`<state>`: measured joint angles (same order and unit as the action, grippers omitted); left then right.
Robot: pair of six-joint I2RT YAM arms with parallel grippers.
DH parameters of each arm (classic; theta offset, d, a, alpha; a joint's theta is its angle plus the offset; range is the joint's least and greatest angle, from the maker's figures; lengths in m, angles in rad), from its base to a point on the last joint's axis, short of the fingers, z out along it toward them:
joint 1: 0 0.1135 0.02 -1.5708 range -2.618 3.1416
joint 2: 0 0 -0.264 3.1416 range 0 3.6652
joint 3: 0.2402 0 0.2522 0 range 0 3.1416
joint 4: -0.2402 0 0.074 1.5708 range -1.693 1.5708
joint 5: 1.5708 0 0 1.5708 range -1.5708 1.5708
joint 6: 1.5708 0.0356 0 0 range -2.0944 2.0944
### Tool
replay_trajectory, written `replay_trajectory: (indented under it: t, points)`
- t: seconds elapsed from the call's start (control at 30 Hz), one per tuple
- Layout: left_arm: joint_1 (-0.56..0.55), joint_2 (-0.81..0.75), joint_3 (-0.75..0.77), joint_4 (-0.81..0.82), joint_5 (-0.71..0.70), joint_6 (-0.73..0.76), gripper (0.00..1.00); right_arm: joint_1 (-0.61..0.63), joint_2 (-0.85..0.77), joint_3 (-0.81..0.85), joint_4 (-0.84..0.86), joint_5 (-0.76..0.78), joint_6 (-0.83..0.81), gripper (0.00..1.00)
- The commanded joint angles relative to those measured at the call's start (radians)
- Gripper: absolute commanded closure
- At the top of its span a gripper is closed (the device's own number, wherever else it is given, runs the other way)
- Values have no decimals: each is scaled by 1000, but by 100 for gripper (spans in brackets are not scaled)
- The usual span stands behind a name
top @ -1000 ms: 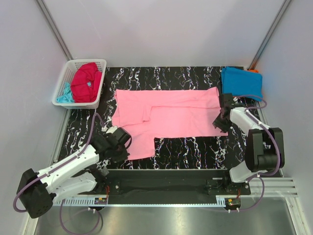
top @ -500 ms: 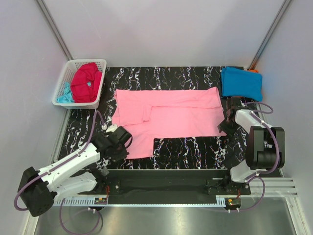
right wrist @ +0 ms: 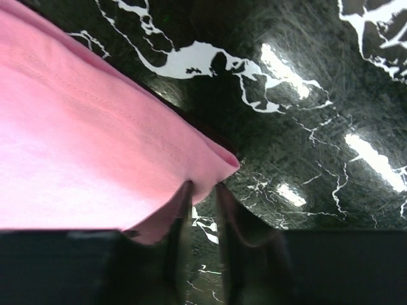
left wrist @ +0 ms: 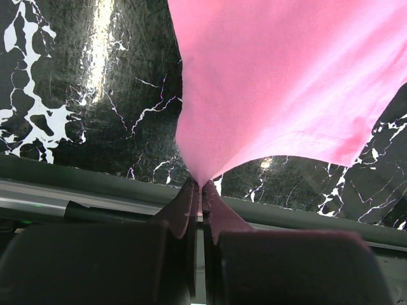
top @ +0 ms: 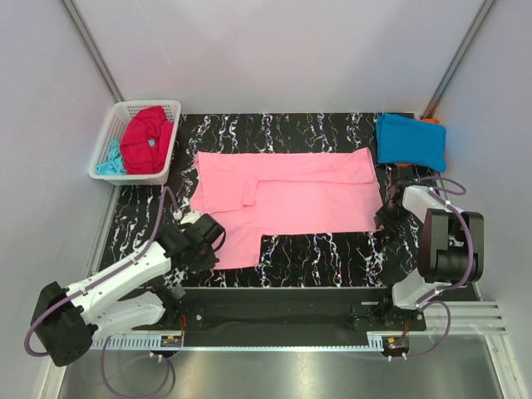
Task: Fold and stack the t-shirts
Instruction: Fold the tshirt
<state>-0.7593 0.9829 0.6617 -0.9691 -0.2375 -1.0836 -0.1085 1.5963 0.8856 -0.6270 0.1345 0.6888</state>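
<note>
A white lattice basket (top: pixel 148 104) sits well beyond my left end effector (left wrist: pixel 201 189), off to its left, by the black marbled table's (top: pixel 324 249) far corner.

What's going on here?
Two arms are working a light pink t-shirt spread flat on the table. The left pincer is shut on its near-left corner. The right pincer sits at the near-right corner, grip unclear. A folded blue t-shirt lies far right over an orange t-shirt. A red t-shirt and an aqua t-shirt sit in the basket.
</note>
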Motion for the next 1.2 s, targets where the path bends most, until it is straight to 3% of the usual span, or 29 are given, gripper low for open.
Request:
replay_trajectory:
  t: [0.0,0.07,0.1,0.53,0.87,1.0,1.17]
  points:
    - [-5,-6,39,4,-36,11,100,-14,50,-5,44,-9,-9,80]
    - [-5,-7,41,1,-37,10,100,-16,56,-5,47,-15,-14,89]
    - [-5,-10,42,-2,-39,10,100,-17,57,-5,49,-13,-12,100]
    - [-5,-82,137,-141,-174,-45,100,-17,-94,-42,-23,48,-35,100]
    - [-8,-151,111,-175,-131,-76,100,-17,-173,-53,-66,36,-46,100]
    - [-8,-197,145,-195,-175,-81,100,-17,-219,-59,-69,25,-44,100]
    - [-8,-132,245,-174,-267,-26,100,-17,-231,-8,-79,1,-48,100]
